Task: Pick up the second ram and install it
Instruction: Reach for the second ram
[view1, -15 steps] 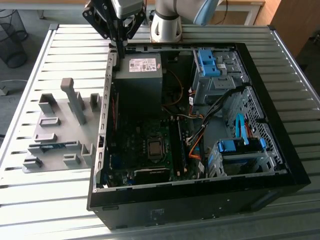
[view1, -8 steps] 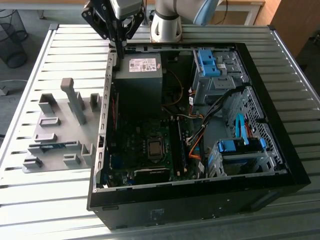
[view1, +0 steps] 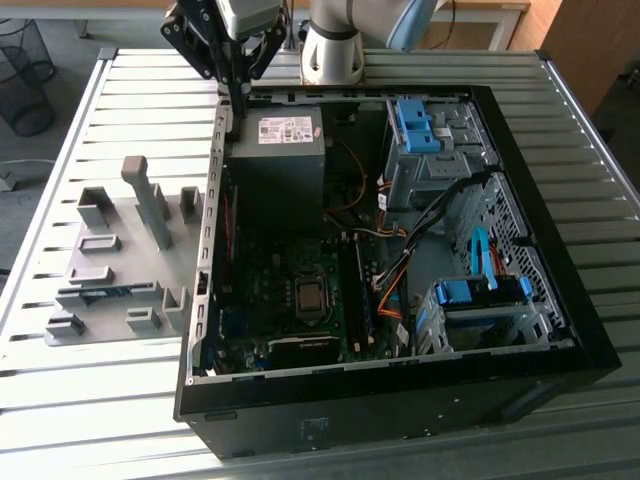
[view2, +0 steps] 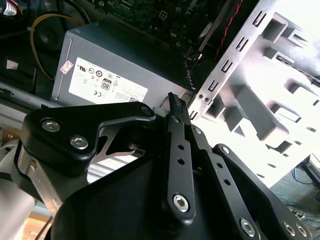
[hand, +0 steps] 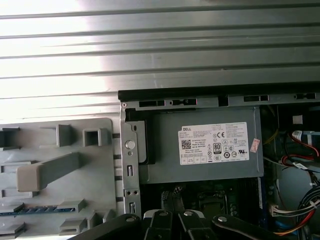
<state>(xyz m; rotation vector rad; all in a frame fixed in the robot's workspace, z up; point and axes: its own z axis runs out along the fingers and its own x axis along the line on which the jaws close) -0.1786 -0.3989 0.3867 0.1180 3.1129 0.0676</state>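
One arm here, and its end effector (view1: 241, 110) hangs over the back corner of the open computer case (view1: 420, 405). It's right by the grey power supply (view1: 278, 150) and the case wall on the exterior view's left. In the second wrist view the fingers (view2: 175, 115) look pressed together with nothing pinched between them. The tips are in the air, not touching anything as far as I can see. The second ram (view1: 98, 292) lies in a slot of the grey holder (view1: 130, 240) on the slatted counter (view1: 100, 400), beside the case and well apart from the end effector. It shows as a thin blue strip low in that holder in the first wrist view too.
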